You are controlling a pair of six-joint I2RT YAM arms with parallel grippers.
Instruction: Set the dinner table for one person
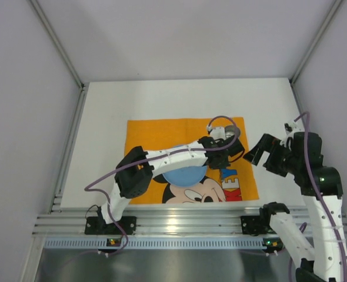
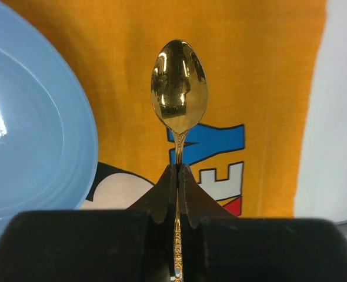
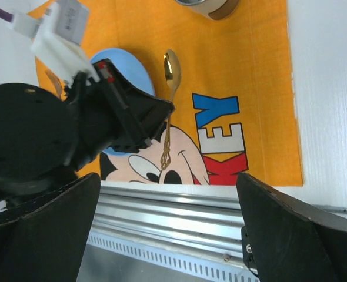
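Tabletop (image 1: 103, 117) ahead of the arms is half dressed: the orange cloth (image 1: 162, 132) is spread and the blue plate (image 1: 185, 175) sits on it. Left hand (image 2: 177, 176) pinches the gold spoon (image 2: 179, 88) by its handle, just right of the plate, not yet laid. Right hand (image 1: 262, 154) hovers beside the cloth, fingers spread.

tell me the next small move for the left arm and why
Probably lower the left gripper until the gold spoon rests on the orange cloth beside the blue plate, then open. It grips the handle, bowl seemingly off the cloth.
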